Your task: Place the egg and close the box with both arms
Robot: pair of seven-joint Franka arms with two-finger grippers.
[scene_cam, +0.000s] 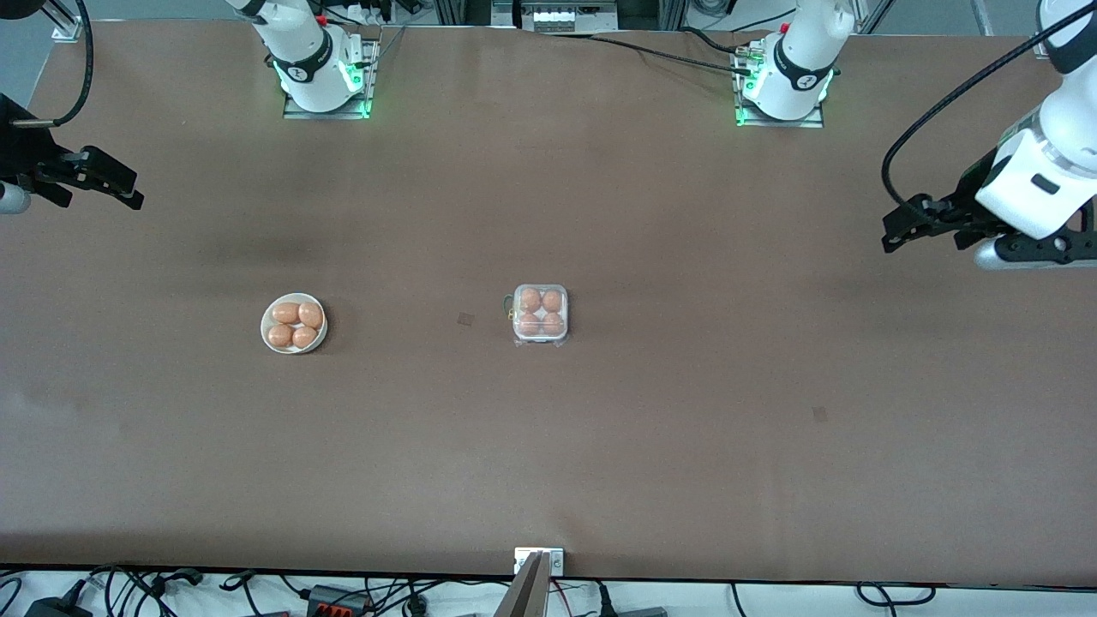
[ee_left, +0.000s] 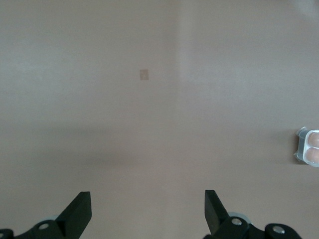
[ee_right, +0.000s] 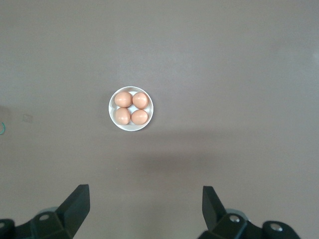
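The box [scene_cam: 541, 341] sits at the middle of the table, its clear lid down over several orange-brown eggs [scene_cam: 530, 300]. Its edge shows in the left wrist view [ee_left: 300, 147]. My left gripper [scene_cam: 893, 233] is open and empty, up over the left arm's end of the table; in its wrist view [ee_left: 148, 214] only bare table lies between the fingers. My right gripper [scene_cam: 130, 190] is open and empty over the right arm's end of the table, also seen in its wrist view [ee_right: 145, 211]. Both are well apart from the box.
A round white bowl [scene_cam: 265, 330] with several more eggs [scene_cam: 287, 312] stands toward the right arm's end, level with the box; it shows in the right wrist view [ee_right: 149, 117]. A small metal fixture [scene_cam: 538, 561] sits at the table's front edge.
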